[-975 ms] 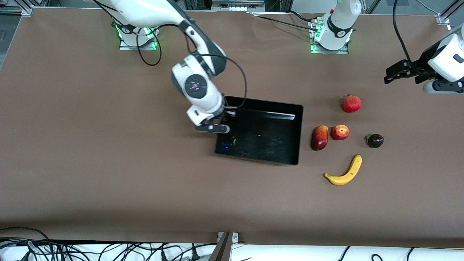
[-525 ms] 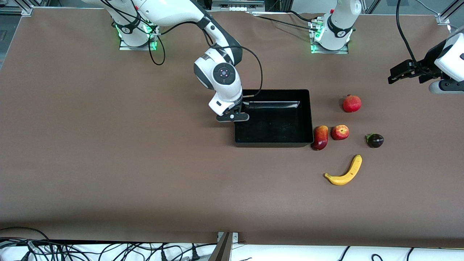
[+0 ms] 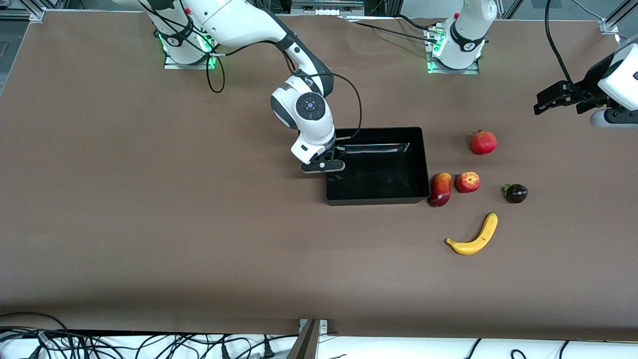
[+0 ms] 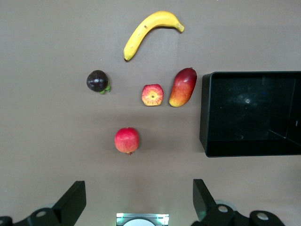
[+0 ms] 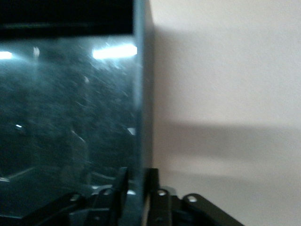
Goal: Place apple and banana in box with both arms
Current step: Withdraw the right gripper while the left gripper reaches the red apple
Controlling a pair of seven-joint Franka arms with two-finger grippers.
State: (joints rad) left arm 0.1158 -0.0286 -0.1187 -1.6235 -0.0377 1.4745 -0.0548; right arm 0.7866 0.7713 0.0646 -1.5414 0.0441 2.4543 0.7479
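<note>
The right tool (image 3: 323, 166) pinches the box (image 3: 421, 164) wall; it should let go cleanly; the left tool (image 4: 136, 202), spread, waits high over the table (image 3: 149, 199) at the left arm's end.

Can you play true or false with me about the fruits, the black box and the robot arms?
1. The banana is inside the box. False: it lies on the table, nearer the front camera than the box.
2. The apple sits beside the long red-yellow fruit. True.
3. The right tool is at the box's wall. True.
4. The left tool holds the apple. False: it is open and holds nothing, up in the air at the left arm's end of the table.
5. The box has fruit in it. False: no fruit is inside.
</note>
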